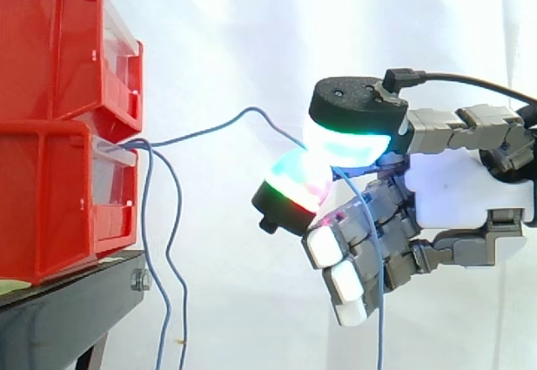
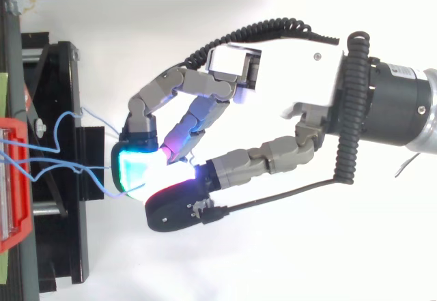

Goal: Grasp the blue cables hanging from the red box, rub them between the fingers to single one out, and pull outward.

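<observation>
The hand (image 1: 466, 190) is positioned right of the stacked red bins (image 1: 50, 118), well apart from them. Two glowing pads (image 1: 348, 143) are pinched on one blue cable (image 1: 218, 125). This cable runs from the lower bin's front, through the pinch, then hangs down. Two other blue cables (image 1: 169, 252) hang free just beside the black stand (image 1: 59, 311).

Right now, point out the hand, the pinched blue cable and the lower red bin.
hand (image 1: 461, 190), side view, white palm.
pinched blue cable (image 1: 252, 109), side view, crest of its raised span.
lower red bin (image 1: 50, 194), side view, red side wall.
</observation>
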